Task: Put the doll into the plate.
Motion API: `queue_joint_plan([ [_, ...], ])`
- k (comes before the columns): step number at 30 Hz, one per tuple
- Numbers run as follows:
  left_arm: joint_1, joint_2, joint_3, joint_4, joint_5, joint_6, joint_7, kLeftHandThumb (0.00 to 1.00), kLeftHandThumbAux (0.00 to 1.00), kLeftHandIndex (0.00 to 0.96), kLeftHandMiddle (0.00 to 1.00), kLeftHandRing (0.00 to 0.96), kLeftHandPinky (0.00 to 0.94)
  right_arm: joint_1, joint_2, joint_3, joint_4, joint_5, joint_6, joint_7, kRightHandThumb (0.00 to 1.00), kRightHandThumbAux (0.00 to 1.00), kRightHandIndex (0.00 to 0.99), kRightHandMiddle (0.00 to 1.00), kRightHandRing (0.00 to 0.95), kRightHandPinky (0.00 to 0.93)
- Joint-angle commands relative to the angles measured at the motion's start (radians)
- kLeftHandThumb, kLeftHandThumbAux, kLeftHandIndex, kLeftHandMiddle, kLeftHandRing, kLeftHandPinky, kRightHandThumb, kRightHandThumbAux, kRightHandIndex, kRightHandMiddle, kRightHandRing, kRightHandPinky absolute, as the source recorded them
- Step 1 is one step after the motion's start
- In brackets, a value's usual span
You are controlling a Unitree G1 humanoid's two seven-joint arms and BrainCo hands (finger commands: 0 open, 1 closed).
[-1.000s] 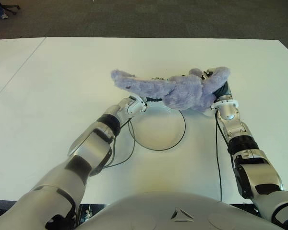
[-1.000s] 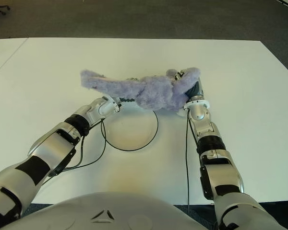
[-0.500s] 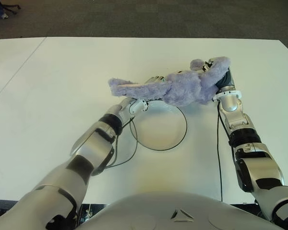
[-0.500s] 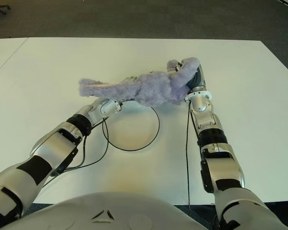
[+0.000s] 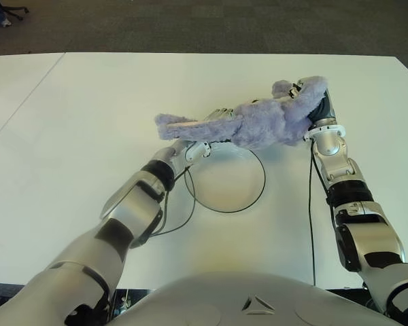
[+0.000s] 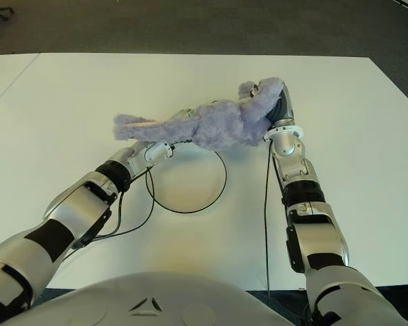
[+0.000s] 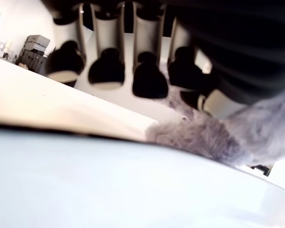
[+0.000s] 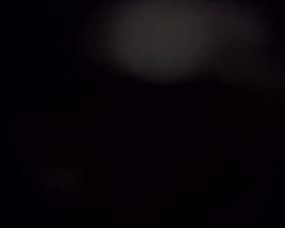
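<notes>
Here both robot hands, left [image 5: 214, 121] and right [image 5: 317, 109], clasp the doll [image 5: 258, 122] beyond the plate [image 5: 224, 178].

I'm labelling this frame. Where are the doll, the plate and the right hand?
doll [image 5: 258, 125], left eye view, on its furry purple body.
plate [image 5: 248, 204], left eye view, on its near dark rim.
right hand [image 6: 281, 109], right eye view, on its dark back beside the doll.

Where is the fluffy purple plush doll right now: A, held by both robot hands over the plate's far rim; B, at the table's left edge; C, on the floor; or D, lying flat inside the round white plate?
A: the fluffy purple plush doll spans from the left robot hand to the right robot hand, over the far rim of the round white plate.
</notes>
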State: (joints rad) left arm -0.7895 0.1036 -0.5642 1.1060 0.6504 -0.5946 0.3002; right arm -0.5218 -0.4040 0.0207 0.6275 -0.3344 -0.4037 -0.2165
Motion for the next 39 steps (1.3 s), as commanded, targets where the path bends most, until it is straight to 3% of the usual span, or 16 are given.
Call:
queue_joint_plan([
  [1,-0.002,0.013,-0.013,0.005,0.027,0.023,-0.009,0.603,0.593,0.704,0.838,0.848,0.872,-0.035,-0.001,-0.001,-0.017,-0.010,0.019,-0.009,0.728,0.678,0.700,0.837,0.840,0.854],
  [7,0.001,0.029,-0.004,0.004,0.023,0.034,0.002,0.505,0.594,0.683,0.814,0.819,0.790,-0.037,0.002,-0.005,-0.045,-0.005,0.007,-0.012,0.727,0.676,0.701,0.838,0.841,0.852],
  [13,0.003,0.051,0.039,0.012,-0.010,0.035,0.018,0.541,0.620,0.681,0.788,0.774,0.715,-0.026,0.024,-0.004,-0.168,-0.005,0.044,-0.004,0.724,0.676,0.707,0.842,0.845,0.857],
  [19,-0.029,0.075,0.100,0.051,-0.048,0.039,0.042,0.592,0.649,0.690,0.798,0.787,0.755,-0.045,0.029,0.002,-0.210,-0.025,0.023,-0.013,0.715,0.680,0.728,0.858,0.865,0.881],
  [21,-0.040,0.083,0.104,0.060,-0.044,0.042,0.048,0.584,0.641,0.705,0.816,0.808,0.803,-0.050,0.030,0.000,-0.218,-0.023,0.019,-0.010,0.713,0.681,0.730,0.859,0.864,0.876],
  [25,-0.052,0.114,0.114,0.070,-0.046,0.044,0.046,0.555,0.621,0.706,0.820,0.812,0.794,-0.063,0.026,-0.008,-0.226,-0.009,0.004,-0.001,0.713,0.682,0.730,0.858,0.863,0.872],
  [28,-0.057,0.159,0.135,0.080,-0.058,0.035,0.026,0.505,0.560,0.528,0.760,0.754,0.679,-0.076,0.023,-0.016,-0.228,0.004,-0.007,0.005,0.726,0.680,0.729,0.857,0.865,0.875],
  [29,-0.059,0.171,0.141,0.085,-0.060,0.035,0.024,0.503,0.557,0.513,0.755,0.749,0.670,-0.078,0.023,-0.018,-0.226,0.005,-0.012,0.004,0.727,0.679,0.729,0.857,0.865,0.875],
  [30,-0.061,0.180,0.145,0.088,-0.062,0.034,0.022,0.647,0.659,0.448,0.721,0.701,0.605,-0.080,0.023,-0.019,-0.225,0.005,-0.016,0.003,0.726,0.679,0.729,0.857,0.865,0.875],
  [35,-0.070,0.215,0.150,0.111,-0.045,0.076,0.077,0.683,0.702,0.411,0.577,0.557,0.482,-0.084,0.026,-0.025,-0.231,0.009,-0.030,0.002,0.722,0.678,0.733,0.854,0.864,0.871],
  [36,-0.069,0.222,0.152,0.117,-0.043,0.081,0.085,0.679,0.706,0.405,0.486,0.480,0.420,-0.082,0.028,-0.026,-0.235,0.010,-0.029,0.003,0.737,0.677,0.735,0.855,0.864,0.871],
  [37,-0.069,0.230,0.153,0.123,-0.041,0.086,0.091,0.678,0.707,0.404,0.462,0.460,0.404,-0.080,0.030,-0.026,-0.239,0.012,-0.027,0.005,0.742,0.677,0.735,0.855,0.864,0.871],
  [39,-0.070,0.243,0.156,0.133,-0.040,0.094,0.099,0.382,0.545,0.221,0.411,0.411,0.357,-0.077,0.031,-0.027,-0.246,0.012,-0.024,0.007,0.750,0.676,0.736,0.856,0.864,0.873],
])
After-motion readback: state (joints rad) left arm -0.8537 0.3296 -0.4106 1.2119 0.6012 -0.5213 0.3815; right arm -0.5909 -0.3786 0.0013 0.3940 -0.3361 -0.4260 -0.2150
